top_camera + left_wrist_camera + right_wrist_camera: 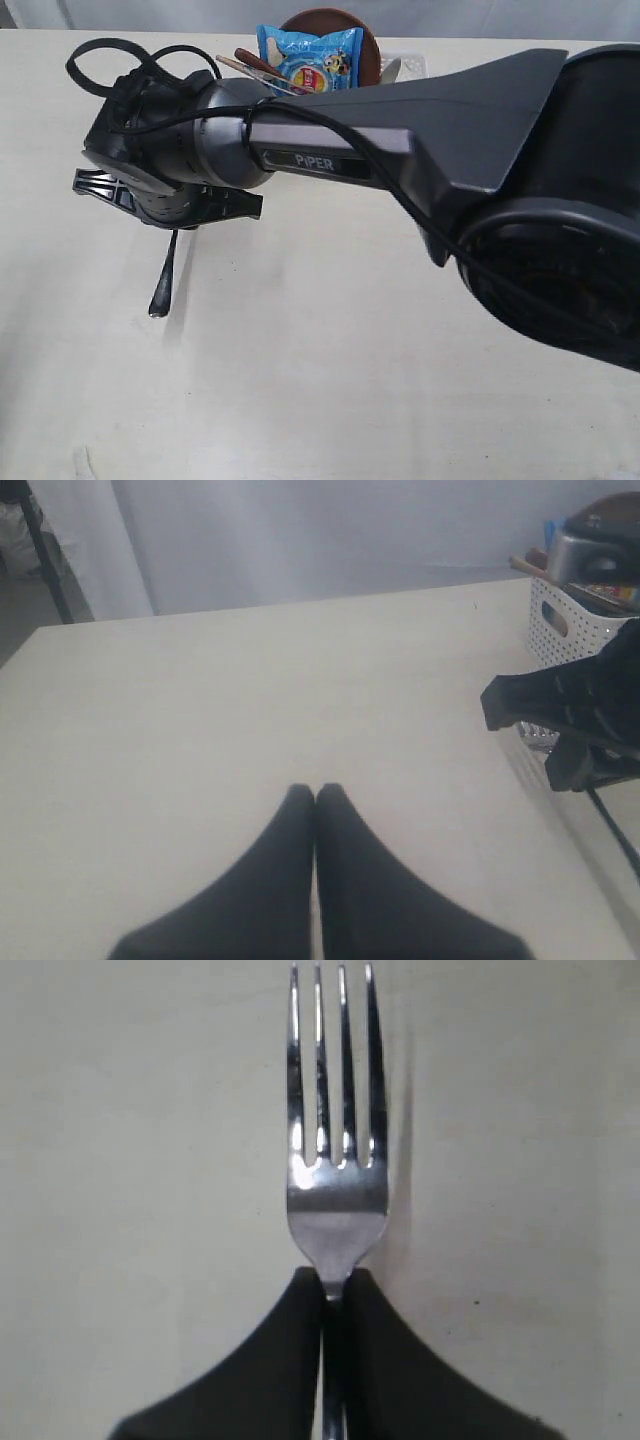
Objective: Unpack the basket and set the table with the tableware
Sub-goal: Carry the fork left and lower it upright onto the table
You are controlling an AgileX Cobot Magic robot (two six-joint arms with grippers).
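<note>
**Placing the fork.** The right gripper (330,1282) was pinched almost closed on the narrow neck of the shiny steel four-tined fork (335,1160). The tines projected beyond the fingertips and slanted down toward the pale cream tabletop (300,380); we could not tell whether their tip touched it. In the exterior view the fork hung over bare surface toward the tabletop's left edge. It was well apart from the white perforated plastic basket (565,630) at the far edge, in which stood a blue snack bag (310,55) and a brown round plate (325,17). The left gripper (315,792) hovered with its jaws pressed together on nothing. We judged that the slim, smooth neck could swivel in so small a grip. Letting go while the fork was tilted might make it bounce or land askew.
</note>
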